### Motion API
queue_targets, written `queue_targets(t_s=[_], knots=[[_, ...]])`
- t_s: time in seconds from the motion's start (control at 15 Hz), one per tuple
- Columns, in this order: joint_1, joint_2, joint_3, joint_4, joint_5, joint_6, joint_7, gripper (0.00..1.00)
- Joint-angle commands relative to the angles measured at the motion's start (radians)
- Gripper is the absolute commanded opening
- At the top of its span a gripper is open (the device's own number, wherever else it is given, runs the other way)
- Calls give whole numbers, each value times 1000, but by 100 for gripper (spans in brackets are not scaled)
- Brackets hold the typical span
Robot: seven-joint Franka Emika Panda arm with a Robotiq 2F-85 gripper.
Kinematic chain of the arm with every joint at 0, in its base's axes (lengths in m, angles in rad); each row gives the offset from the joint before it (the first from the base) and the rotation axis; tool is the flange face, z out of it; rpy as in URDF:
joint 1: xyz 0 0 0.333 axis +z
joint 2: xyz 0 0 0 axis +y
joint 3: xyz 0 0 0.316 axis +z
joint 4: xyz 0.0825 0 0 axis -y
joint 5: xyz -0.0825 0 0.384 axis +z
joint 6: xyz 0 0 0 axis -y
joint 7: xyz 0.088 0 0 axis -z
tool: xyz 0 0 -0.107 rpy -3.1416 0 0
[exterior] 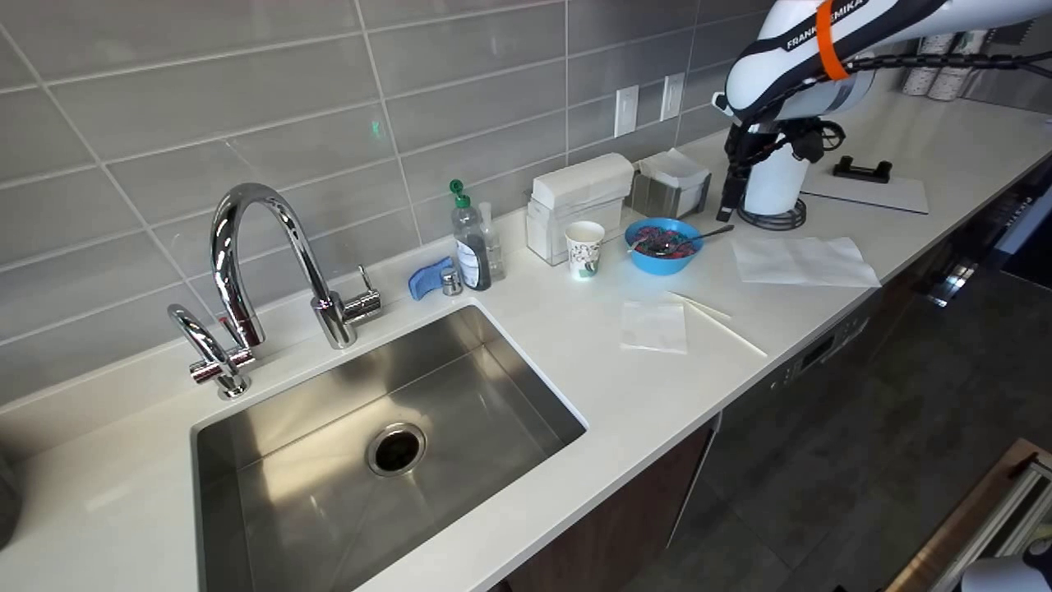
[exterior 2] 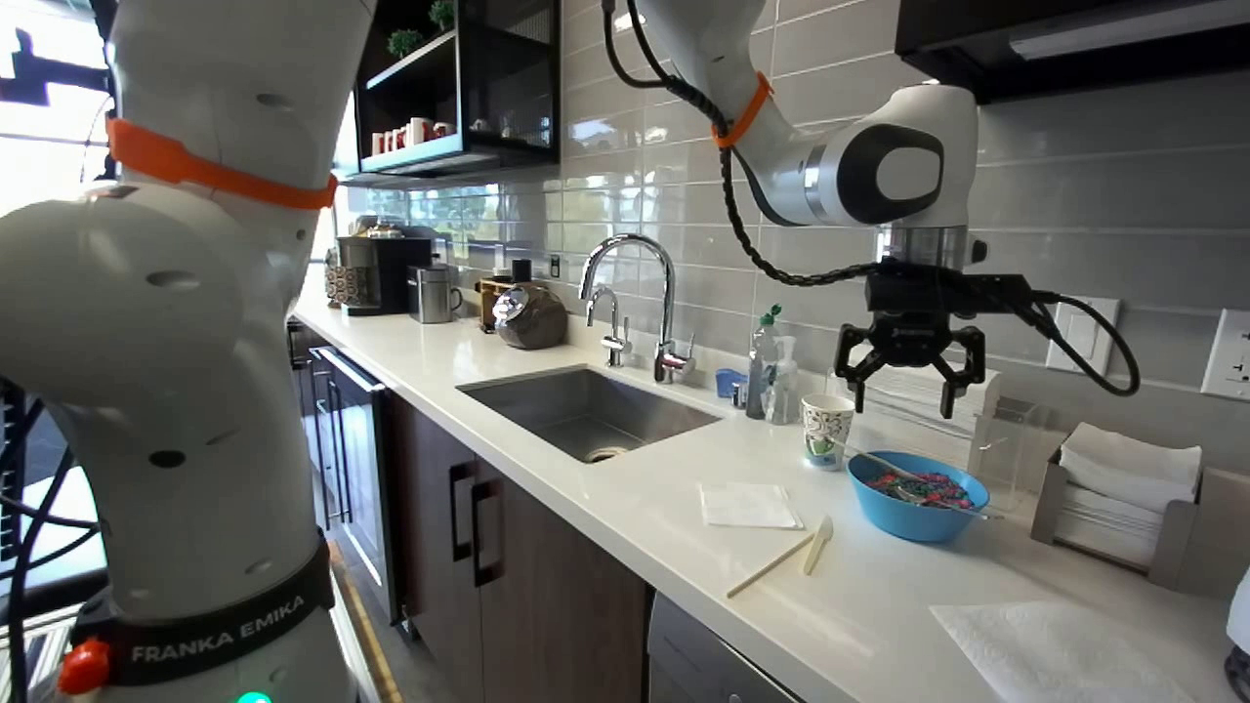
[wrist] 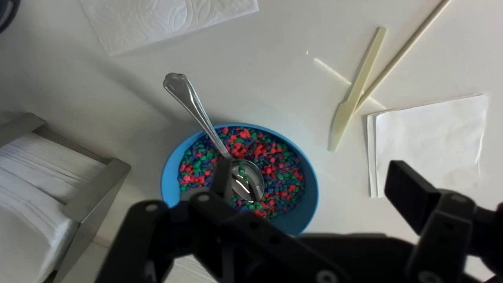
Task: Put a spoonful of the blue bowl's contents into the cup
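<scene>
1. We have the black two-fingered gripper [exterior 2: 903,400] hanging above the glossy white countertop [exterior 2: 879,596], its fingers spread wide apart.
2. Looking down in the wrist view, we see the round, shallow, bright-blue bowl [wrist: 298,218] standing upright below the gripper, one finger hiding part of it.
3. Inside the bowl lie the small loose red, green and dark-blue bits [wrist: 283,173], spread across it.
4. We find the shiny silver-coloured metal spoon [wrist: 210,129] in the bowl, its head on the bits with a little green showing in it, its handle leaning out over the rim.
5. In both exterior views we see the white paper cup [exterior: 584,251] with a leafy print standing upright near the bowl, apart from it, just in front of the stack of folded white paper towels [exterior: 583,181].
6. A slender pale handle [exterior 2: 879,459] also crosses the rim on the cup's side.
7. Near the bowl we have the flat cream-coloured knife [wrist: 356,94] and the thin pale stick [wrist: 406,51], overlapping in the wrist view, with the square white paper napkin [wrist: 432,137] just beside them.
</scene>
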Motion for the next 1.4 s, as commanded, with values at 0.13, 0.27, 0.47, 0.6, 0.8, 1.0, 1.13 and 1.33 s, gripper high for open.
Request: queue_targets(t_s=[0.13,0.27,0.47,0.6,0.8,1.0,1.13,1.33], knots=[[-69,128,48,102,79,33,-205,100],[-89,166,62,133,93,48,-264,100],[-123,213,98,161,142,98,-352,100],[-138,242,118,177,168,121,-384,100],[-160,278,148,195,210,155,-415,100],[-166,308,161,211,225,172,-415,100],[-169,324,163,221,222,180,-408,95],[-182,345,170,229,225,200,-410,84]])
